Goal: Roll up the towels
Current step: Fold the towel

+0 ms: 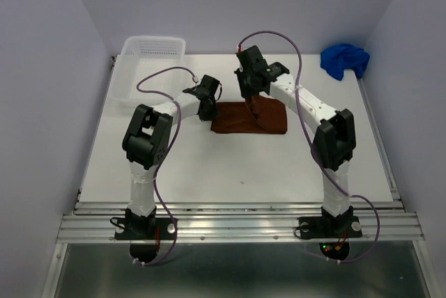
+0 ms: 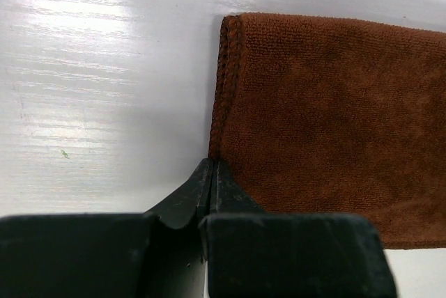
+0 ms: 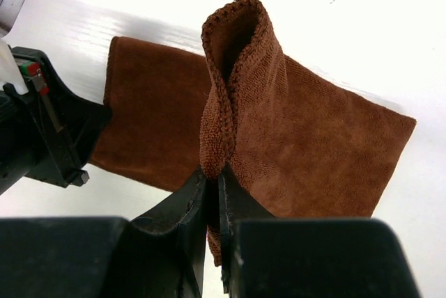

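Closest to my right wrist camera, the right gripper (image 3: 212, 173) has its fingers clamped on a fold of the brown towel (image 3: 313, 145). It pinches the cloth up so a hemmed loop stands above the rest, which lies flat on the white table (image 1: 230, 173). At the brown towel's left edge, the left gripper (image 2: 211, 166) has its fingers pressed together right against the hem; I cannot tell whether any cloth is caught between them. Well off to the brown towel's far right, the blue towel (image 1: 343, 60) sits bunched in a heap. Off to its far left stands the white basket (image 1: 155, 47).
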`<state>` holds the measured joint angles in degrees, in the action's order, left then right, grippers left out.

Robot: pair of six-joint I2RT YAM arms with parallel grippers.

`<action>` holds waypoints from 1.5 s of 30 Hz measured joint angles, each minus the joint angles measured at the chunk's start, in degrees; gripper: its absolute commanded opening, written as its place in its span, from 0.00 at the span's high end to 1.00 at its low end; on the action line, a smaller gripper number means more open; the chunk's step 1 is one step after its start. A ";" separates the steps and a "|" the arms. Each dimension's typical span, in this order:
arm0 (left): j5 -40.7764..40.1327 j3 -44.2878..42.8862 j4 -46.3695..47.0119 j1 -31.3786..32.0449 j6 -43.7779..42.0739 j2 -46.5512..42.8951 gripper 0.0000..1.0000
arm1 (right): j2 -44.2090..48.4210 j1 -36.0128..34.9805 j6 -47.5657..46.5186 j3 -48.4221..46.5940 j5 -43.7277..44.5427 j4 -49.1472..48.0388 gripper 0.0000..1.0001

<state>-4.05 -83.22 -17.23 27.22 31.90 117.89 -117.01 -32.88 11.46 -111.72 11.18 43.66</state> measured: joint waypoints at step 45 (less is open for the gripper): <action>0.92 0.00 -0.04 -0.63 2.08 0.00 0.95 | -11.32 -2.34 4.79 -5.66 -9.44 -0.59 0.94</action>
<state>-3.14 -83.22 -17.28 26.59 33.98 117.89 -128.33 -35.22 16.25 -117.38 1.74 43.07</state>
